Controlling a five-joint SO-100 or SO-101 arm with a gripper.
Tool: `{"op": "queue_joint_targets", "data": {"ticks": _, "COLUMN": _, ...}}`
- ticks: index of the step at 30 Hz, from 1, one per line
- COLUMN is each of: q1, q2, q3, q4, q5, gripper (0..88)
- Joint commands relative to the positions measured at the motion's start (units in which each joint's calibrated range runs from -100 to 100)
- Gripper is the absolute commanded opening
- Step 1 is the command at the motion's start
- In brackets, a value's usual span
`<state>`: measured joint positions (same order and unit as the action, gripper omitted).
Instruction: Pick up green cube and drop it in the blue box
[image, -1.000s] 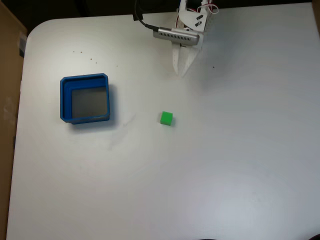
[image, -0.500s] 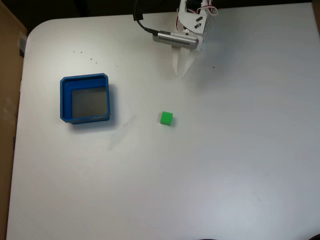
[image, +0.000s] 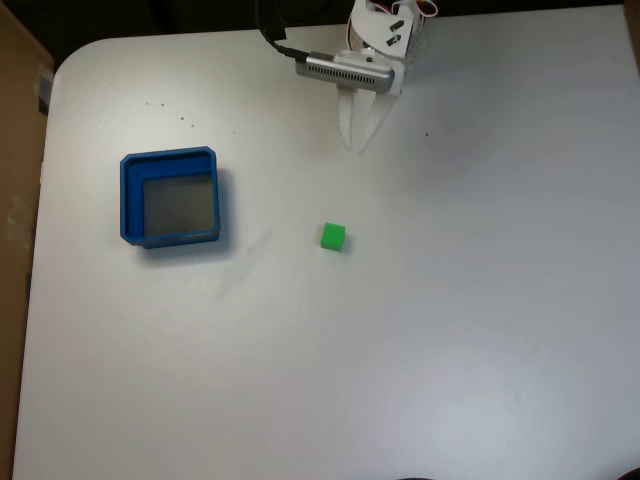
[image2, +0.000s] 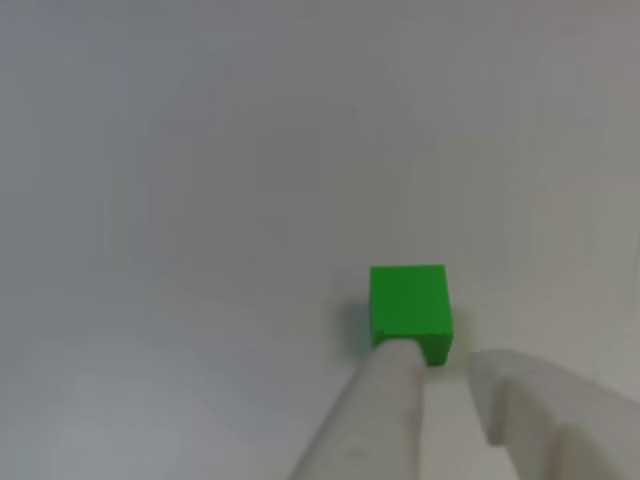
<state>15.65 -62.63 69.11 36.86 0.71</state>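
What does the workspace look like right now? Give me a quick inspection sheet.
Surface: white table, a few small dark specks near its far-left part.
Job's things: green cube on the table, apart from the blue box; box holds nothing.
Clutter: nothing seen.
End effector: beyond the cube, nearly closed, holding nothing.
Cables: black cable at the arm.
Surroundings: brown panel at the left edge.

A: so how are the cams set up?

B: fixed view looks straight down from high up, part of the white table (image: 450, 330) in frame. The other view sits low and close, probably on the arm, looking forward past the gripper (image2: 445, 365).

A: any overlap?

B: both catch the green cube (image: 333, 237) and the gripper (image: 358, 143).
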Motion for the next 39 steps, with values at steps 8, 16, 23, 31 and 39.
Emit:
{"op": "queue_joint_targets", "data": {"ticks": 8, "q1": 0.3, "q2": 25.3, "q3": -24.7, "q4": 0.2, "q5": -0.1, "gripper": 0.5}}
{"op": "queue_joint_targets", "data": {"ticks": 16, "q1": 0.5, "q2": 35.7, "q3": -33.5, "q4": 1.2, "q5": -0.1, "gripper": 0.5}}
{"op": "queue_joint_targets", "data": {"ticks": 23, "q1": 0.5, "q2": 43.1, "q3": -44.5, "q4": 13.6, "q5": -0.1, "gripper": 0.5}}
{"op": "queue_joint_targets", "data": {"ticks": 31, "q1": 0.7, "q2": 57.3, "q3": -55.4, "q4": 17.0, "q5": -0.1, "gripper": 0.5}}
{"op": "queue_joint_targets", "data": {"ticks": 39, "q1": 1.7, "q2": 64.4, "q3": -59.1, "q4": 16.9, "q5": -0.2, "gripper": 1.3}}
